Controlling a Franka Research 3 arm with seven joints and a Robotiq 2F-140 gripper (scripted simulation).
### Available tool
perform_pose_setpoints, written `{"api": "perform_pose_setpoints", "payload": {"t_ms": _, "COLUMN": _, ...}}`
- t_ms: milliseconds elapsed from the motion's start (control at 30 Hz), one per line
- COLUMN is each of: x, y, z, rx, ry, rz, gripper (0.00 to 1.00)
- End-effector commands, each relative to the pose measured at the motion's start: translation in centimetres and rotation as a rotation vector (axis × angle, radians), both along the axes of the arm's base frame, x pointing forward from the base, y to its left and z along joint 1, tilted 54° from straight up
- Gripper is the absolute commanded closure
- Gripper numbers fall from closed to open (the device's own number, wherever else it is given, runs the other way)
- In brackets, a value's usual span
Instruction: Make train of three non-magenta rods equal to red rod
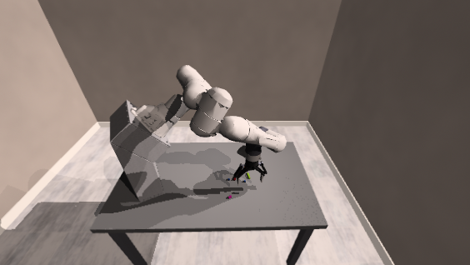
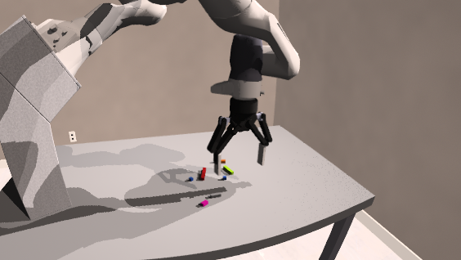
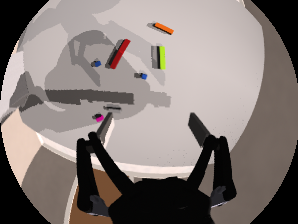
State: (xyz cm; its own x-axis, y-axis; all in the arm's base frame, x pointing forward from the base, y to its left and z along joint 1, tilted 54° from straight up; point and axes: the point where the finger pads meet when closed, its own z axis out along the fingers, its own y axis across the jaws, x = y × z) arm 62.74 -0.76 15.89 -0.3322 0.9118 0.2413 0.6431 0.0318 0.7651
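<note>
My gripper [image 1: 250, 180] [image 2: 239, 168] [image 3: 152, 119] is open and empty above the table. In the wrist view the red rod [image 3: 120, 54] [image 2: 203, 173] lies slanted, with the lime rod [image 3: 162, 58] [image 2: 228, 170] right of it and the orange rod [image 3: 164, 28] [image 2: 223, 161] beyond the lime one. One blue rod [image 3: 97, 63] [image 2: 190, 179] lies left of the red rod, another blue rod [image 3: 144, 76] [image 2: 224, 177] between red and lime on the near side. The grey rod [image 3: 114, 108] [image 2: 215, 196] and magenta rod [image 3: 99, 118] [image 2: 204, 203] lie near the left finger in the wrist view. All rods lie apart.
The table [image 1: 283, 200] [image 2: 311, 192] bears the rods near its middle. Dark arm shadows cross it beside the grey rod. The arm's base stands at the left in the top and exterior views. The table's right edge is beyond the gripper.
</note>
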Motion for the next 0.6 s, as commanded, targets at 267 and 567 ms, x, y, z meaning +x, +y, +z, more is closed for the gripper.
{"api": "perform_pose_setpoints", "payload": {"t_ms": 267, "x": 0.1, "y": 1.6, "z": 0.6, "rx": -0.237, "ry": -0.141, "rz": 0.205, "gripper": 0.0}}
{"api": "perform_pose_setpoints", "payload": {"t_ms": 567, "x": 0.0, "y": 2.6, "z": 1.0, "rx": -0.363, "ry": -0.211, "rz": 0.308, "gripper": 0.0}}
